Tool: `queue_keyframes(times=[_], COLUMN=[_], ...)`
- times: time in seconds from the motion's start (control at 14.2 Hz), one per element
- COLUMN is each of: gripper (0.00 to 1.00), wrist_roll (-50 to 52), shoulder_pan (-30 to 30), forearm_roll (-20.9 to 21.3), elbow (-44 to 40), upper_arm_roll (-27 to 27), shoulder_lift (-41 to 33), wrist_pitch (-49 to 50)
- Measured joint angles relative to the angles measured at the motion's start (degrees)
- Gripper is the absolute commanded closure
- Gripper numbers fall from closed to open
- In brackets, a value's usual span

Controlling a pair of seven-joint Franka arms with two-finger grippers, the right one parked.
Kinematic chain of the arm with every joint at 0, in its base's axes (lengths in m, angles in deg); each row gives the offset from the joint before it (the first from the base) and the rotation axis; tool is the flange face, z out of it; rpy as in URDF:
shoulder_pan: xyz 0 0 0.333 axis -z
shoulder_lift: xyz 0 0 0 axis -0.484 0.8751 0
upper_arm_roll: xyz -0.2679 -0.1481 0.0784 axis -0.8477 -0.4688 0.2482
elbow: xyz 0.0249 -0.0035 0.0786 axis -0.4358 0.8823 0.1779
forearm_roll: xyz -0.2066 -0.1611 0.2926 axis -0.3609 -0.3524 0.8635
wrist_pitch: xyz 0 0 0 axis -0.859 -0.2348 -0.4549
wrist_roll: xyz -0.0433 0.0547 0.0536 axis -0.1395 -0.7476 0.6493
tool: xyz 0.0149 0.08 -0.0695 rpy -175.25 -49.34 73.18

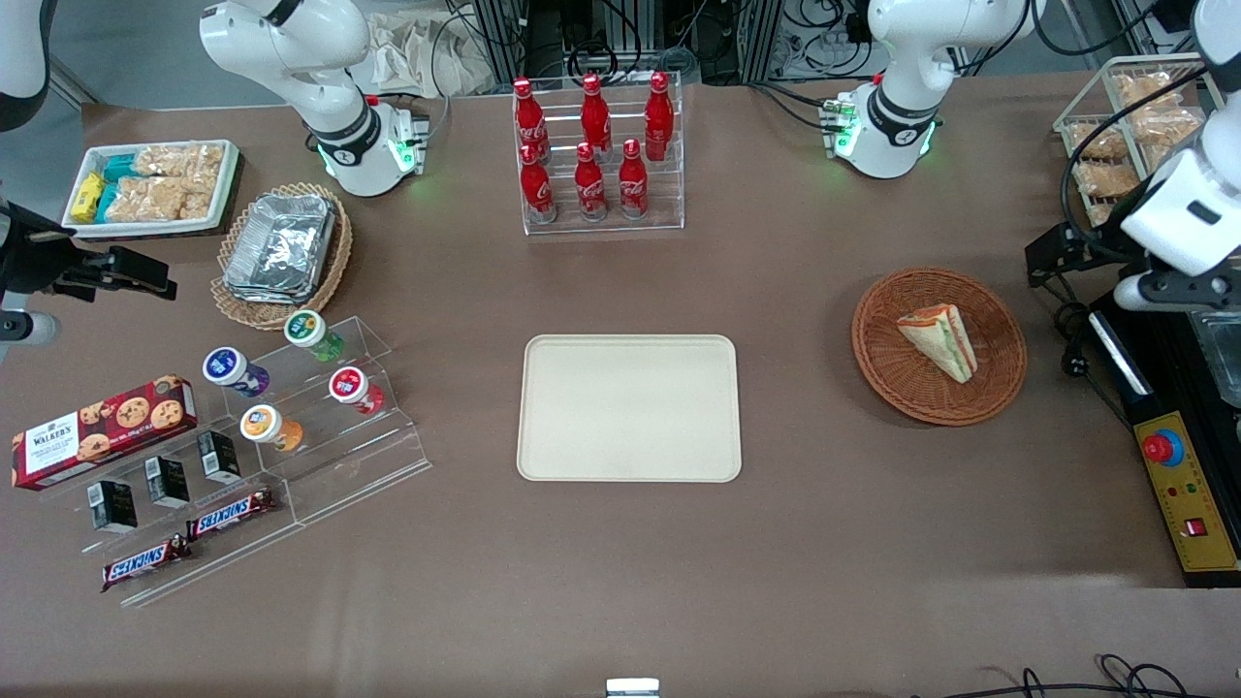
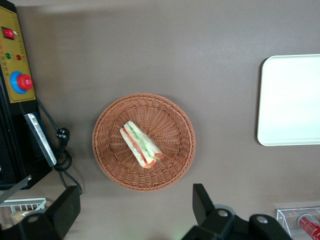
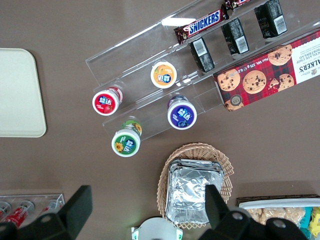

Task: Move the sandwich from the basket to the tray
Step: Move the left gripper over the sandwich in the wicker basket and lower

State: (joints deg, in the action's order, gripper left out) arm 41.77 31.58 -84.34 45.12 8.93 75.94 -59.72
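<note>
The table (image 1: 873, 543) is brown and crowded at the parked arm's end. Near its middle lies the tray (image 1: 628, 407), flat, beige and bare. Well apart from it, toward my working end, sits the basket (image 1: 938, 346), round and shallow. In it is the sandwich (image 1: 938, 339), a pale wedge lying on its side across the weave, with the red and green filling edge showing along one long side.

My gripper (image 2: 135, 212) hangs high above the basket's rim, nowhere near contact. Its fingers (image 2: 202, 202) stand wide apart and hold nothing.

I judge the sandwich light and soft. The bread would dent under a hard squeeze, and the layers might slide apart if pinched only at the tip. I would take it across its thick middle, one finger on each bread face, closing gently. The low rim should not block my approach from above. The weave beneath gives little room, so I must come down carefully.
</note>
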Motion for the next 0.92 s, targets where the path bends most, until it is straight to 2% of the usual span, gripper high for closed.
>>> queue_keyframes(times=[0.35, 0.64, 0.92], gripper=[0.0, 0.0, 0.0], wrist_roll=[2.0, 19.2, 41.2], shoulder_pan=[0.1, 0.1, 0.2], forearm_roll=[0.0, 0.0, 0.1], elbow=[-0.9, 1.4, 15.9], upper_arm_roll=[-0.1, -0.2, -1.7], shoulder_lift=[1.3, 1.1, -2.0], wrist_pitch=[0.7, -0.4, -13.0])
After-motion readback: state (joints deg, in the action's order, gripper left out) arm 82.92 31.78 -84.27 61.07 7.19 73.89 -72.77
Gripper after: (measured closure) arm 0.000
